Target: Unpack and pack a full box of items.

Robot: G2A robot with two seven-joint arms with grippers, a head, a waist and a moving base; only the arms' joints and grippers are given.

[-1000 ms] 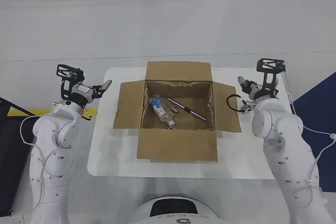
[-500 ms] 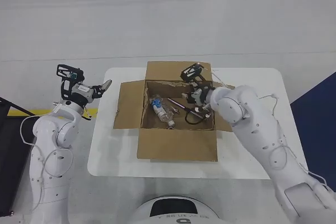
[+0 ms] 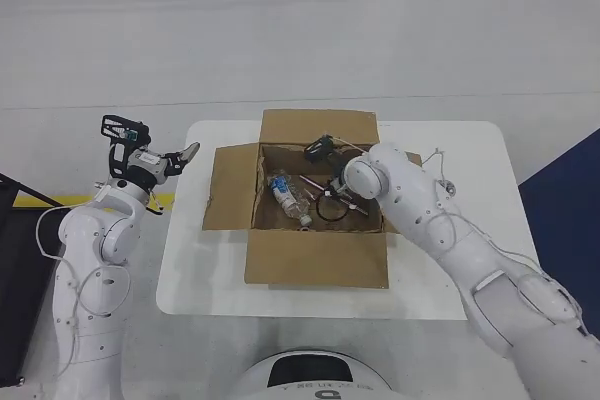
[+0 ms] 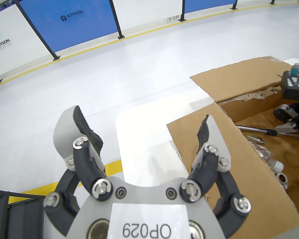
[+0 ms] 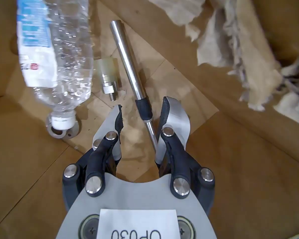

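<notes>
1. Well, I see the table (image 3: 180,290) carrying the open box (image 3: 315,262), all its flaps folded out.
2. My right gripper (image 5: 141,111) sits low inside the box, fingers spread and holding nothing.
3. My left gripper (image 4: 141,113) hangs over the table's left edge, near the box's left flap, fingers spread wide and empty.
4. A bottle (image 5: 53,45) lies on the box floor, cap on a flange (image 5: 63,131).
5. A rod (image 5: 128,63) lies flat, its black collar between my right fingers.
6. A fitting (image 5: 107,75) lies between bottle and rod.
</notes>
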